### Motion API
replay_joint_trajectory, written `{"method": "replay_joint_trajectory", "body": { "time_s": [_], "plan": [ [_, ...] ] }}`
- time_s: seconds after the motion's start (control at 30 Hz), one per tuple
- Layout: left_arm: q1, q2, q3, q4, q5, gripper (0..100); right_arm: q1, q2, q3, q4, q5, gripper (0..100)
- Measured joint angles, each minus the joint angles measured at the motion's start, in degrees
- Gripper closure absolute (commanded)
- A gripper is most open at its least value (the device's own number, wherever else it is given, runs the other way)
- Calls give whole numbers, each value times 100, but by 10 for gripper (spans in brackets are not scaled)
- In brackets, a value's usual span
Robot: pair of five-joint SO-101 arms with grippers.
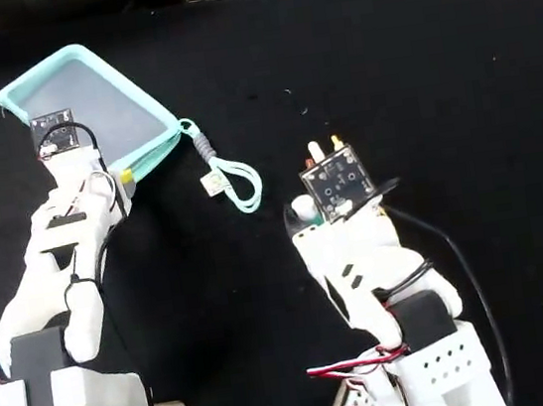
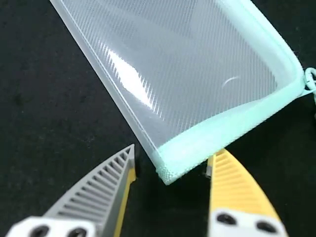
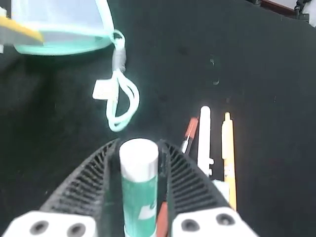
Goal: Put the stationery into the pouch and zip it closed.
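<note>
The translucent pouch point(image 1: 88, 102) with a mint-green edge lies flat at the table's back left. My left gripper point(image 1: 120, 178) stands open at the pouch's near corner point(image 2: 168, 170), with the grey finger point(image 2: 111, 182) on one side and the yellow finger point(image 2: 232, 187) on the other. Near the table's middle, my right gripper point(image 3: 139, 145) is shut on a glue stick point(image 3: 139, 163) with a white cap and green body, also seen from above point(image 1: 304, 207). Just beyond it lie a red pen point(image 3: 190, 131), a white pen point(image 3: 204, 133) and a yellow pen point(image 3: 227, 143).
A mint strap loop point(image 1: 234, 183) with a small white tag point(image 1: 213, 182) trails from the pouch's corner toward the table's middle. The black cloth point(image 1: 454, 69) is open at the right and back. Cables run along the far edge.
</note>
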Motion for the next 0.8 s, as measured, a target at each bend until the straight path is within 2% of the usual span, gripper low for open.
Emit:
{"method": "replay_joint_trajectory", "body": {
  "time_s": [0.13,0.4,0.63,0.8],
  "plan": [
    [-18,0,0,0,-9,866,0,-18,0,-9,0,986],
    [-26,202,0,-132,-246,762,0,-18,0,-9,0,986],
    [-70,571,-70,-466,-255,762,0,-18,0,-9,0,986],
    [-369,571,-193,-510,-264,762,0,-18,0,-9,0,986]
  ]
}}
